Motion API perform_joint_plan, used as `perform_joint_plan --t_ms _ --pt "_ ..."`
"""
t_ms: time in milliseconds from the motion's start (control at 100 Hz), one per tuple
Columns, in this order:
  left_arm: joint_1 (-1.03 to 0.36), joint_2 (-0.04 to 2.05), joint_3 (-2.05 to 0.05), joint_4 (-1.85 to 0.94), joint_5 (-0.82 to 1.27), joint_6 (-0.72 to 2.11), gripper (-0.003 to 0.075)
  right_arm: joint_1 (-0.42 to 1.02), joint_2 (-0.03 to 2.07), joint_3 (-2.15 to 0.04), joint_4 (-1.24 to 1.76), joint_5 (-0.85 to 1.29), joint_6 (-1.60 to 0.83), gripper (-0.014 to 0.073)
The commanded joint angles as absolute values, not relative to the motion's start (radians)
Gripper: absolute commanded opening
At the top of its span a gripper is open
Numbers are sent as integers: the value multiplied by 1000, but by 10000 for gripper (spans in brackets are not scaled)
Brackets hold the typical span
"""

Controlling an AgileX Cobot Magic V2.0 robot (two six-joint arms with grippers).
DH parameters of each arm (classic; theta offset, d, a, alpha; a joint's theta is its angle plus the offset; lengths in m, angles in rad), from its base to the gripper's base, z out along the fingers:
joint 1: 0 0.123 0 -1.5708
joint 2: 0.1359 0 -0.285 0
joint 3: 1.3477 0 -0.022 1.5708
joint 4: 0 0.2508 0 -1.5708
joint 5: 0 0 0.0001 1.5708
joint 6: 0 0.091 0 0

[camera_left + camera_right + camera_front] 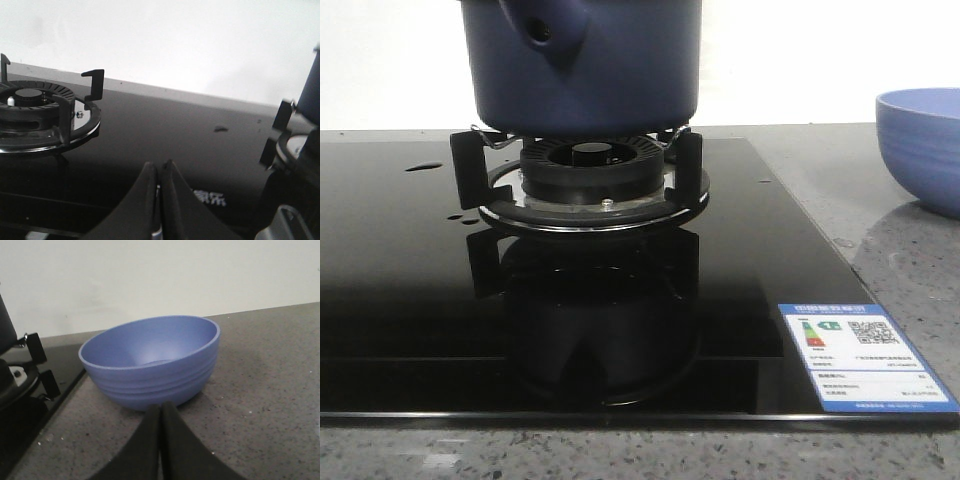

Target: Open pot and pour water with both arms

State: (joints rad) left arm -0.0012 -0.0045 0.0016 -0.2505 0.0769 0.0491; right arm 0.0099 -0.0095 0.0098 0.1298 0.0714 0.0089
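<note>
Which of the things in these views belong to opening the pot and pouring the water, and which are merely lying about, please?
Belong to the job:
- pot, on the burner stand
- light-blue bowl, probably the pouring target
- left gripper and right gripper, both shut and empty

Just there:
- second burner, unused
- energy label on the glass hob
- water drops

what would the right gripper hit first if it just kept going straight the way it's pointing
Most likely the light-blue bowl: in the right wrist view the right gripper, fingers pressed together, points at the bowl's near wall, low down, with only bare counter between. How wide that gap is cannot be judged.
</note>
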Motion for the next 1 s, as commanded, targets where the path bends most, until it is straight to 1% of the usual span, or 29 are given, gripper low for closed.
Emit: perform_joint_plan --t_ms 0,120,270,330,440,560,650,800,890,990 --pt "1 -31 35 -358 -37 39 -19 7 -6 37 233 -42 8 -56" --pt "1 -31 35 -483 -42 39 -19 7 -6 37 367 -55 8 -56" --pt "1 -31 31 -738 -55 39 -19 7 -6 33 518 -64 8 -56" --pt "1 -31 19 -790 -55 39 -19 7 -6 21 553 -61 8 -55" --pt "1 -31 -37 -763 -30 56 -19 7 -1 -46 552 18 0 -53" --pt "1 3 -182 -630 119 139 -19 7 41 -164 482 144 -57 -45" --pt "1 70 -316 -565 250 223 -19 7 122 -273 403 246 -57 -45" --pt "1 237 -517 -580 419 311 -19 7 303 -449 316 375 -59 -46" --pt "-24 301 -600 -589 455 336 -18 9 385 -519 314 418 -96 -46" --pt "-93 360 -657 -591 455 364 -18 13 455 -577 314 449 -118 -45"
